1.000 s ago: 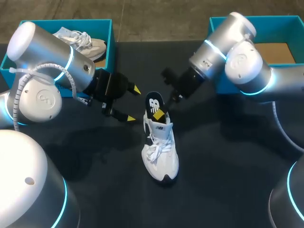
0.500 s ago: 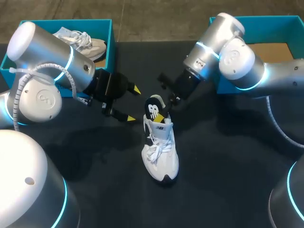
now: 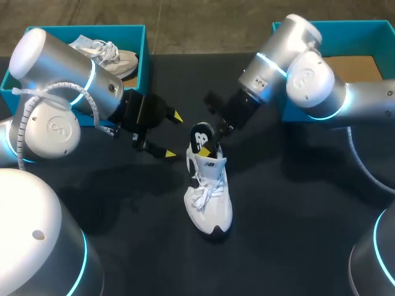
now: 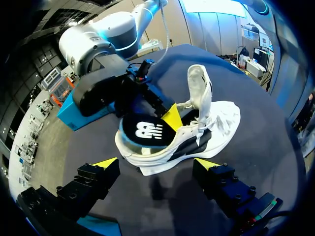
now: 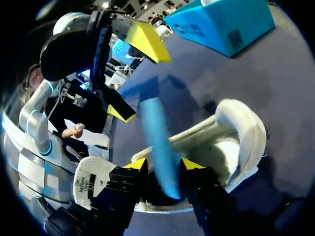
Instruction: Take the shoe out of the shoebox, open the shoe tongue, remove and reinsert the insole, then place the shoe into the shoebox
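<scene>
The white shoe (image 3: 210, 200) stands on the black table (image 3: 290, 234) just below the middle of the frame, toe toward the bottom edge. The right gripper (image 3: 210, 145) is at its heel opening, fingers clenched on the insole (image 3: 199, 137), which sticks half out of the shoe. The left gripper (image 3: 172, 135) hangs left of the heel, apart from it, fingers spread wide and holding nothing. The left shoebox (image 3: 145, 58), in the upper left corner, holds a second pale shoe (image 3: 108, 54), and the right shoebox (image 3: 358, 24) sits in the upper right.
</scene>
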